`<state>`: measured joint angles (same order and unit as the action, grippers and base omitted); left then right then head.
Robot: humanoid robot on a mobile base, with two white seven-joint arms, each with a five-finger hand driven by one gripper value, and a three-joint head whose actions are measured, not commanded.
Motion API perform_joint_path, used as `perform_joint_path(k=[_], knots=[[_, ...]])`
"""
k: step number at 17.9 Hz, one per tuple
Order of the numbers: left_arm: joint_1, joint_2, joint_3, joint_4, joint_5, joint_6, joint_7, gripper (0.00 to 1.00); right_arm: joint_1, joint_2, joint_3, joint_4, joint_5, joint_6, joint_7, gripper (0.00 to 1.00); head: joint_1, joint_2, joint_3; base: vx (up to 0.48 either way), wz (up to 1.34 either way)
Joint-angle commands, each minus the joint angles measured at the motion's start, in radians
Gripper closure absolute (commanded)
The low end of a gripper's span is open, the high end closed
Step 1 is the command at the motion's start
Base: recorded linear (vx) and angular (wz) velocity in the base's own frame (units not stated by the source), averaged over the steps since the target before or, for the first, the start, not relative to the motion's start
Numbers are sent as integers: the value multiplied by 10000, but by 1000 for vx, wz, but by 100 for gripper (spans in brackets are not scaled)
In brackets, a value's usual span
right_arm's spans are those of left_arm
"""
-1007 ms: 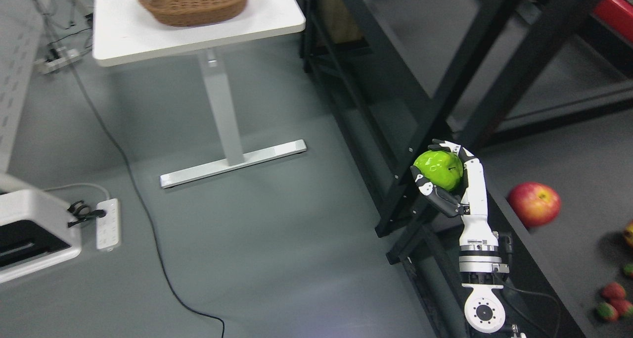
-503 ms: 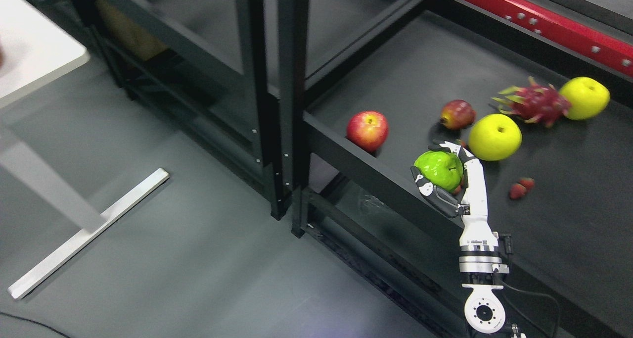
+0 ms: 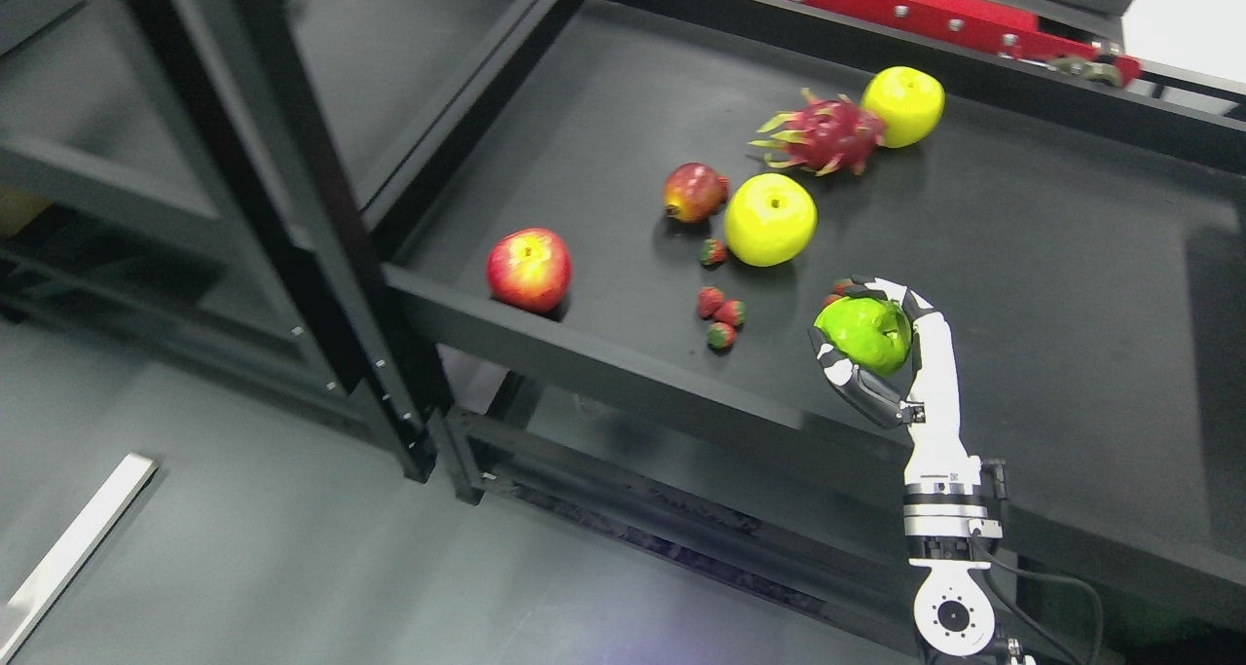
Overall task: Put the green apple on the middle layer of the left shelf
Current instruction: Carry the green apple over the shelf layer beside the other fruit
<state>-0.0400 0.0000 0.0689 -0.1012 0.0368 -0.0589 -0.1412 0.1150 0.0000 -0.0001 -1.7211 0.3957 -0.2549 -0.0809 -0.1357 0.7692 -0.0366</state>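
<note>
My right hand (image 3: 869, 339) comes up from the bottom right and is shut on the green apple (image 3: 864, 332), fingers curled around it from behind and below. It holds the apple above the front part of a black shelf layer (image 3: 1022, 285) on the right. A second black shelf unit (image 3: 282, 159) stands to the left, its layers seen beyond two black uprights. The left arm is out of view.
On the right shelf layer lie a red apple (image 3: 529, 269), two yellow apples (image 3: 770, 219) (image 3: 905, 106), a dragon fruit (image 3: 823, 137), a small red fruit (image 3: 692, 192) and several strawberries (image 3: 721, 314). A red beam (image 3: 896, 8) runs along the back.
The whole picture has swung right: the table and floor slid out on the left and the fruit shelf came into view. The hand holds the apple at the same place in the picture.
</note>
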Motion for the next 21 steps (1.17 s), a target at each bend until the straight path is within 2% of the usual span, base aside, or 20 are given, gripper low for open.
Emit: perform_joint_path(k=[1,21], knots=[[1,175,1,0,-15,7,0,0,15,-175,261,0,0,3,-4,99,0,0,0,126,-496],[1,175,1,0,0,22,0,0,15,-175,231,46,-15,49,-5,98,0,-1,0,172,-147]])
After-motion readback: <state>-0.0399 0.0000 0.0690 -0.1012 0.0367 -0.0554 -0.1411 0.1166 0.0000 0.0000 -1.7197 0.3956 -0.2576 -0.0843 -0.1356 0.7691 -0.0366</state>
